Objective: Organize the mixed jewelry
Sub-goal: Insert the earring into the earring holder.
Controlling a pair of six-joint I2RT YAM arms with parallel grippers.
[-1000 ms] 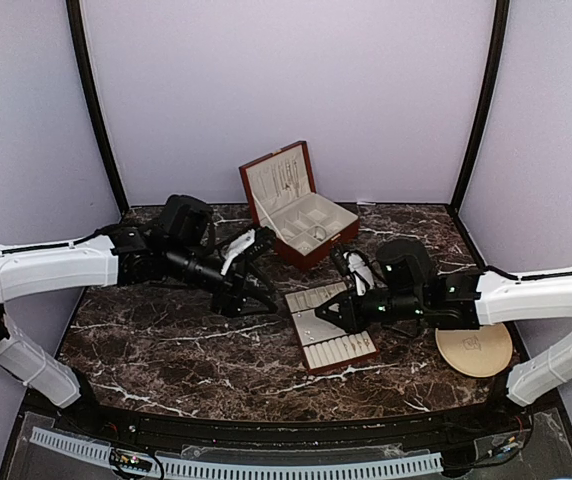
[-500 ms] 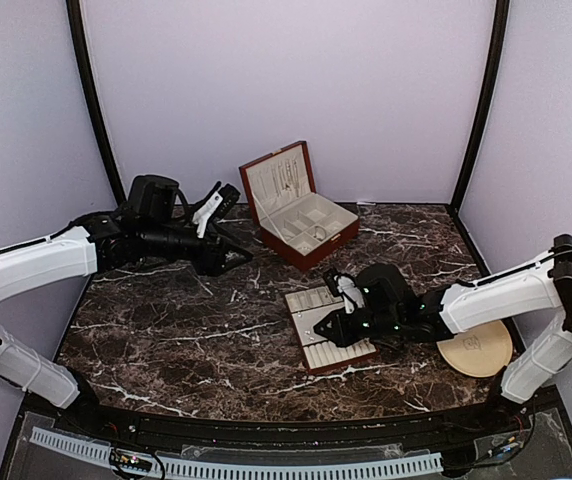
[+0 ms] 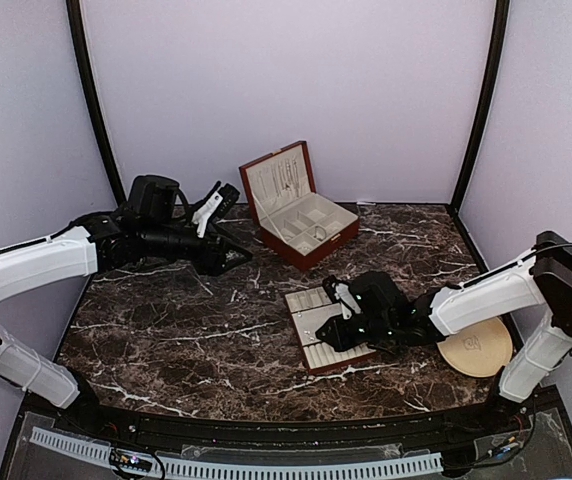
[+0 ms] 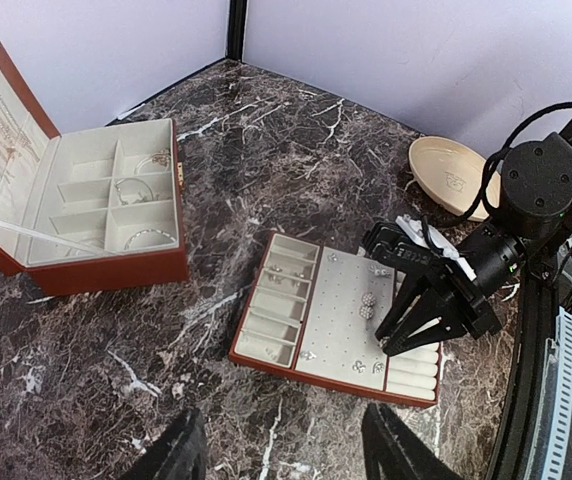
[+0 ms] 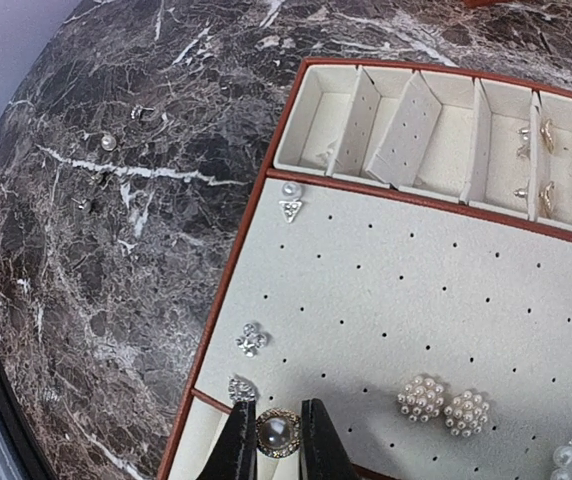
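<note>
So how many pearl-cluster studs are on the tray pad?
2, side by side on the pad in the right wrist view: first stud, second stud beside it. The right tool may hide more.

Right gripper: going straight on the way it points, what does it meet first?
Likely the cream perforated pad, near its edge, in the red-brown tray; the round gold-rimmed pearl stud pinched in the right gripper would touch it first. Gap unclear.

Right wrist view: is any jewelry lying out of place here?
Yes. A pearl stud and a small silvery piece lie loose on the marble table, outside the earring tray where the others sit.
</note>
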